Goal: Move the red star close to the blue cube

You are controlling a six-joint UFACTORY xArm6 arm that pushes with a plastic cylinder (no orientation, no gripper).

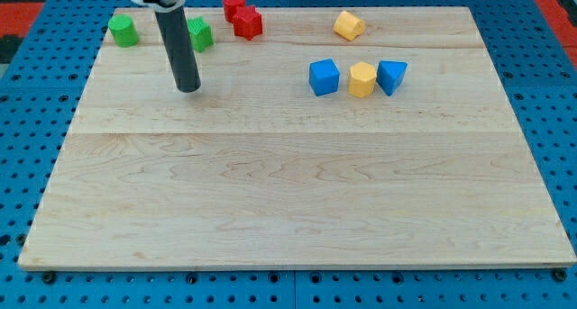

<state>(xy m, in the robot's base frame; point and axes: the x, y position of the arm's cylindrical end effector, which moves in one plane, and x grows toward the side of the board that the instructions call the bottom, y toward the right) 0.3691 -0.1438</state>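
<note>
Two red blocks sit near the view's top: one (233,3) at the board's top edge and one (248,22) just below it; the lower one is the star. The blue cube (324,77) sits right of centre in the upper half, in a row with a yellow block (362,79) and a blue triangular block (391,76). My tip (188,87) rests on the board at the upper left, well left of the blue cube and below-left of the red blocks, touching no block.
A green cylinder (123,30) sits at the top left corner. A green block (199,33) is partly hidden behind the rod. A second yellow block (349,24) sits near the top edge. The wooden board (288,192) lies on a blue pegboard.
</note>
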